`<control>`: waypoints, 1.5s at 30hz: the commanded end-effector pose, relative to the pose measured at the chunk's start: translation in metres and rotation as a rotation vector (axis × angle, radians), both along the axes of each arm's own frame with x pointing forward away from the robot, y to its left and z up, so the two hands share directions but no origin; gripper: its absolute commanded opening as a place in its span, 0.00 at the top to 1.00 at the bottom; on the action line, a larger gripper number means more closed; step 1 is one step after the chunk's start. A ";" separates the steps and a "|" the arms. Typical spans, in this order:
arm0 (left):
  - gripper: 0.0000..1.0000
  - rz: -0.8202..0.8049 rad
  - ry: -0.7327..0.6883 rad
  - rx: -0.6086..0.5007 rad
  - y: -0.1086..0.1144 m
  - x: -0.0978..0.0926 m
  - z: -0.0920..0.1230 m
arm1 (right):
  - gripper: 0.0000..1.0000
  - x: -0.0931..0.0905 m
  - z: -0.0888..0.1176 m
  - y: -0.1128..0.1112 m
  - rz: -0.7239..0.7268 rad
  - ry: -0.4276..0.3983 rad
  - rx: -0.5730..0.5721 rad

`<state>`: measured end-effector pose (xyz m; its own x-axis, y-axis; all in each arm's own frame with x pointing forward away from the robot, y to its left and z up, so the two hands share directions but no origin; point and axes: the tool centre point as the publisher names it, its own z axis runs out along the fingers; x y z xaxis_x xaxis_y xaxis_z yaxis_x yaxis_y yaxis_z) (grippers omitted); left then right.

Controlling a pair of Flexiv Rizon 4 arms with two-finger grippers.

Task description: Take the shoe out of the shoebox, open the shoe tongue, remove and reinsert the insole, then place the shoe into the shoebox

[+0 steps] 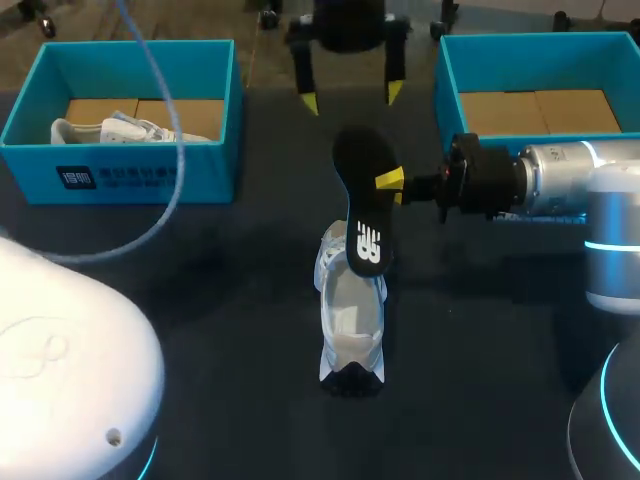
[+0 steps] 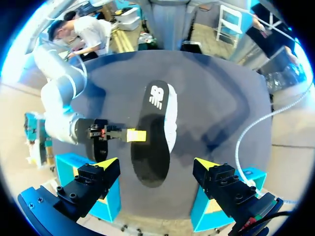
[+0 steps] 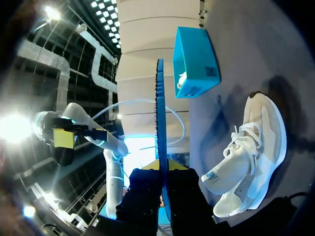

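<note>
Where the table (image 1: 230, 330) runs out toward ten o'clock, the left shoebox (image 1: 140, 178) stands with a second shoe (image 1: 120, 130) lying inside it. At twelve o'clock the left gripper (image 1: 352, 97) hangs above the far edge, its fingers spread wide with nothing between them; in its wrist view the insole lies ahead of it, apart from both tips. At the table's middle the white shoe (image 1: 350, 320) rests on its sole, dark end toward six o'clock. The black insole (image 1: 365, 190) is held above its twelve-o'clock end; whether the two touch I cannot tell. From three o'clock the right gripper (image 1: 391, 184) pinches the insole's edge, which shows edge-on between its fingers in its wrist view. At two o'clock stands the right shoebox (image 1: 445, 90), cardboard floor showing.
</note>
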<state>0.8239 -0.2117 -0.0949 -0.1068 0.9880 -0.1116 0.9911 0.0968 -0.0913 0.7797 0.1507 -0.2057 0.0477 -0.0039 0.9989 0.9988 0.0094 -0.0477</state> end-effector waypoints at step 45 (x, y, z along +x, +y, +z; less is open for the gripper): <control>0.00 0.195 -0.069 -1.235 0.058 -0.002 -0.072 | 1.00 0.000 -0.001 0.001 0.000 0.000 -0.001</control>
